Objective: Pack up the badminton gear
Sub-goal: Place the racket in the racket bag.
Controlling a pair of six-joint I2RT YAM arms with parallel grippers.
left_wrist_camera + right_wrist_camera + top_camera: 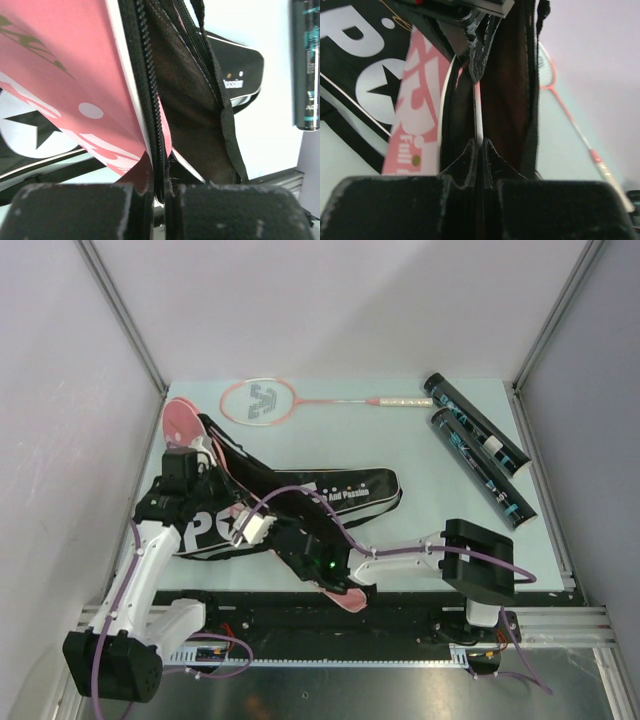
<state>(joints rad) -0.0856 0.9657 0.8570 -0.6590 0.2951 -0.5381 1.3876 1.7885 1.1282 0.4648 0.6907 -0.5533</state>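
- Jaws of the right gripper [481,161] are pressed together, pinching a thin white-piped edge of the long black fabric racket bag with pink panels and white lettering [340,495]. In the right wrist view the bag's opening runs away from the fingertips, with pink fabric to one side and dark lining to the other.
- From above, this grip sits left of centre, near the near edge of the pale table [350,440]. A pink end of the bag reaches over that edge onto the black rail.
- Jaws of the left gripper [159,192] are likewise closed, clamping the bag's black zip edge between padded fingers. A pink panel lies to the left of the zip and black mesh lining to the right.
- Seen from above, the left gripper holds the bag farther back, toward the table's left edge, so the bag's mouth runs between the two grips.
- Lying slantwise, the bag has a pink tip near the far left corner, while a second, black lettered bag beneath it points toward the right edge.
- Two long dark tubes with teal print [476,425] [478,468] lie side by side near the far right corner, slanting toward the right edge and apart from the bag.
- Along the far edge rests a thin pink-and-white badminton racket [257,401], outside the bag. Its head is toward the left and its pale handle ends just beside the farther tube.
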